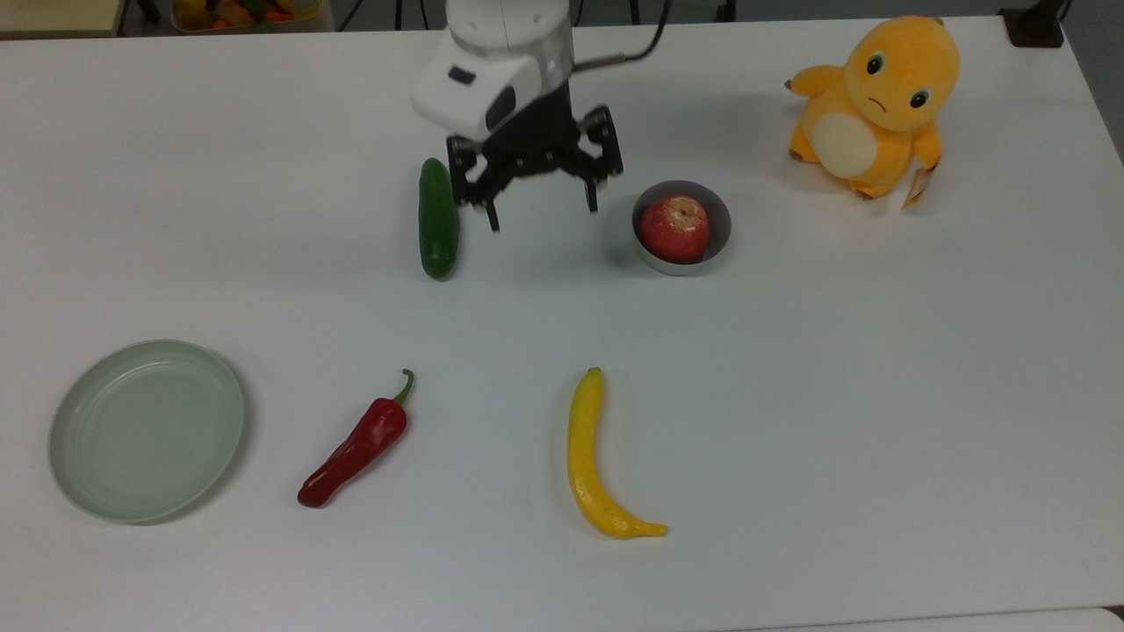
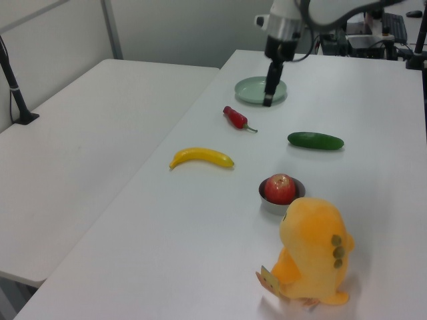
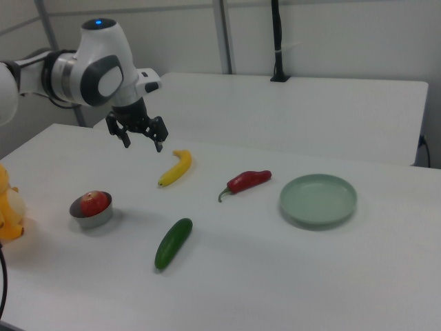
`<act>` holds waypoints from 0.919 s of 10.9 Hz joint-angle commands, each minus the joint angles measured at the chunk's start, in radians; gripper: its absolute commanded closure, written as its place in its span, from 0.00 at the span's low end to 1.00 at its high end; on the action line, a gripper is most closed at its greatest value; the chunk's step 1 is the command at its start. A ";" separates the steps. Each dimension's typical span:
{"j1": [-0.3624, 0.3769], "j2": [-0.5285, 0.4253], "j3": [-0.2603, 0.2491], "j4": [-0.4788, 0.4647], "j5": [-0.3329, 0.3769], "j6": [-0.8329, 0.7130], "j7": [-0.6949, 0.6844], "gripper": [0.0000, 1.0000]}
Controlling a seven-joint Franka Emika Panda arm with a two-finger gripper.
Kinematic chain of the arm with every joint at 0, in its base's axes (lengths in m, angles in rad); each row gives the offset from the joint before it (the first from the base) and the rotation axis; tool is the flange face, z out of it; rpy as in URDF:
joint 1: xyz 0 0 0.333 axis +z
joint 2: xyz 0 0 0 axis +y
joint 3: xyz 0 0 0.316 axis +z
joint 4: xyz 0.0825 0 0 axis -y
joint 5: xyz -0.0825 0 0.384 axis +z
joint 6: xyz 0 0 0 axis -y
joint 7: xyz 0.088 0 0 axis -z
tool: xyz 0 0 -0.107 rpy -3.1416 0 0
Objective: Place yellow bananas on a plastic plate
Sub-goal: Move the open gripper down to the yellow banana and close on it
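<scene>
Nearest in the top view: yellow banana (image 1: 590, 463) on the table (image 1: 878, 395), red chili pepper (image 1: 356, 443) between it and the plastic plate (image 1: 147, 429). Farther back, gripper (image 1: 542, 208) hanging empty, fingers spread apart, between dark green cucumber (image 1: 438, 219) and grey bowl (image 1: 716, 211) with apple (image 1: 673, 228). Beyond, orange plush toy (image 1: 875, 104).

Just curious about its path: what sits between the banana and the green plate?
In the top view, a red chili pepper lies between the banana and the plate, touching neither.

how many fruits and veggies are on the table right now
4. Banana low in the top view's middle; red chili between it and the plate; cucumber beside the gripper; apple in the grey bowl. None looks hidden.
</scene>
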State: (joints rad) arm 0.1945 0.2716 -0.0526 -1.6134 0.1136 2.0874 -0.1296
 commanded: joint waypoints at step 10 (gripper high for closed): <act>0.046 0.425 -0.001 0.326 -0.061 0.347 0.317 0.00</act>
State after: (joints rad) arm 0.2348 0.6050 -0.0482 -1.3980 0.0844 2.4276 0.1237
